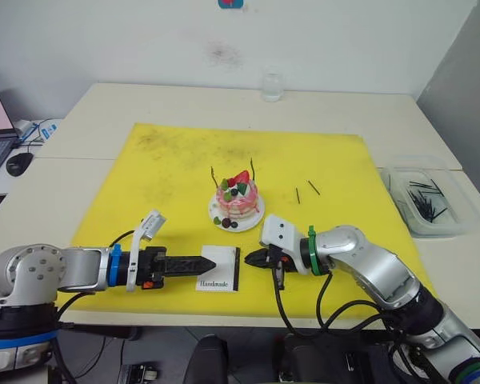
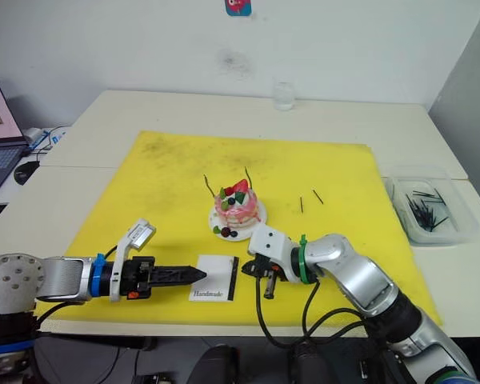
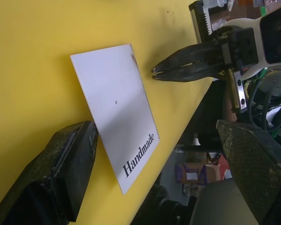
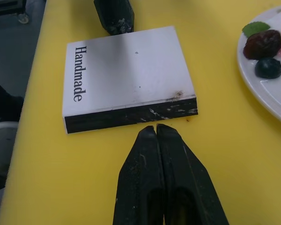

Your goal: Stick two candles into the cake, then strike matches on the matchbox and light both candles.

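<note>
I see the matchbox (image 1: 218, 270) flat on the yellow mat (image 1: 168, 168), near the front edge, between my two grippers. My left gripper (image 1: 210, 261) has its jaws spread wide, one touching the box's edge. My right gripper (image 4: 156, 129) has its jaws pressed together, empty, tips just off the black strip. Both candles (image 1: 213, 177) stand in the cake (image 1: 237, 201).
</note>
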Motion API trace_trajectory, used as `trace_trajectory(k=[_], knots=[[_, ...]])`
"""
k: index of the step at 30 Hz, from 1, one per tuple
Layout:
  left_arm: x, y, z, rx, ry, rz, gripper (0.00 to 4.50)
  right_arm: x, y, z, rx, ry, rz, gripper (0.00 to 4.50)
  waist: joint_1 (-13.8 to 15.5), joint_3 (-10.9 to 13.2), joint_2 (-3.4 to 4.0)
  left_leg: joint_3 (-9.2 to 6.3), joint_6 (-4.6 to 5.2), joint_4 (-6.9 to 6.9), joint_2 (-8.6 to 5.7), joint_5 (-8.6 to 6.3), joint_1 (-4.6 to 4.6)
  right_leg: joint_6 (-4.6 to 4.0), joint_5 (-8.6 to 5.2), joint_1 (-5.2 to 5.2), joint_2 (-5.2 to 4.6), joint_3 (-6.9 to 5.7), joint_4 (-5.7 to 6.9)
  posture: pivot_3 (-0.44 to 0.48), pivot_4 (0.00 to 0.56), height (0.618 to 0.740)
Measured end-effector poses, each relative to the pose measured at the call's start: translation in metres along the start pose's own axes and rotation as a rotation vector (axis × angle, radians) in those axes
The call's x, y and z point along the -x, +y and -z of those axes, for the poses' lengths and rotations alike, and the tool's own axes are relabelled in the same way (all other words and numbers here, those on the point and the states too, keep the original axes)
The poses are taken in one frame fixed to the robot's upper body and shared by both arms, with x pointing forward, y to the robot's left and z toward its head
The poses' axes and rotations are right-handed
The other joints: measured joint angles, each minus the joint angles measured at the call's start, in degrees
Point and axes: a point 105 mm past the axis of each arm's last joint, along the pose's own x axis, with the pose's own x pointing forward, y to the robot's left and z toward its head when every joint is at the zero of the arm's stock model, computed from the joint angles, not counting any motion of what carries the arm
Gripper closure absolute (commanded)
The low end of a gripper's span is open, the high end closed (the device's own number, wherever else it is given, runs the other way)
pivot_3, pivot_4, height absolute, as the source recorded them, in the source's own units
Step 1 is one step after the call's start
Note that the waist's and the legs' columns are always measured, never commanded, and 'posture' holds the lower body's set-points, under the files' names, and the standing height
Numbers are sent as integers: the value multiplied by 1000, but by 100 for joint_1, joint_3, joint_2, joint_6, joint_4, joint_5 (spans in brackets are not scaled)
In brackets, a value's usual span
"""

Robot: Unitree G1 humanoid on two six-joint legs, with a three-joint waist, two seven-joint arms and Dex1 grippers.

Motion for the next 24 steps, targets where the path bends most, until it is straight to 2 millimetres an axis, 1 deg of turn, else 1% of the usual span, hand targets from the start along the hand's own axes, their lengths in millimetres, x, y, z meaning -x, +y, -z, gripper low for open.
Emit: trace_trajectory(k=[2,7,13,24], knots=[[-2,0,0,1,-1,0,0,-1,0,4,-3,19,-2,4475,1,0,0,0,0,0,-1,0,0,0,0,0,0,0,0,0,150,740],[-7,2,1,2,-5,0,0,0,-1,7,7,34,1,4475,6,-1,0,-3,0,2,-2,0,3,1,0,6,-5,-2,0,0,150,740],[-13,3,2,9,-15,6,0,-3,1,7,11,24,5,4475,12,-3,-3,-2,0,6,-3,0,4,4,2,11,-12,0,-1,0,150,740],[-17,2,3,12,-23,8,0,-12,1,5,-16,-7,-12,4475,7,-5,-3,-3,0,6,-3,0,7,6,3,12,-10,-2,2,0,150,740]])
